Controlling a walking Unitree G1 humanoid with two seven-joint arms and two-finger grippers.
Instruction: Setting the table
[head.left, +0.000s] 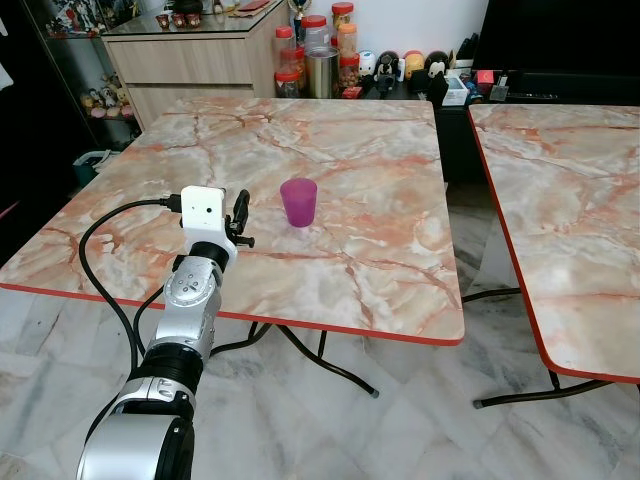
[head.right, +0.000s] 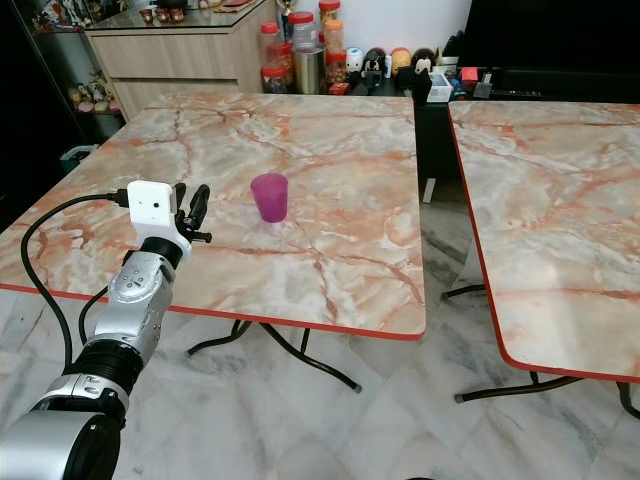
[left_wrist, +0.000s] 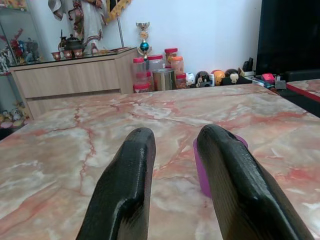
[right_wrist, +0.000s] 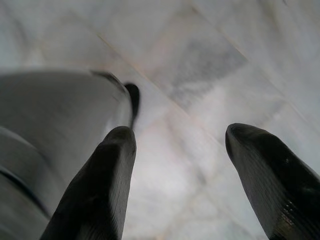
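One purple plastic cup stands upright mid-surface, just beside the left hand. Left wrist view: fingers apart, cup partly behind one, not between them. Right wrist view: right hand hangs spread over marble floor. Risk: closing now would likely push the cup over.

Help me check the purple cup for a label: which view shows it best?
The left eye view: the purple cup stands whole and unblocked on the marble table. Right eye view matches. In the left wrist view, a finger half hides it.
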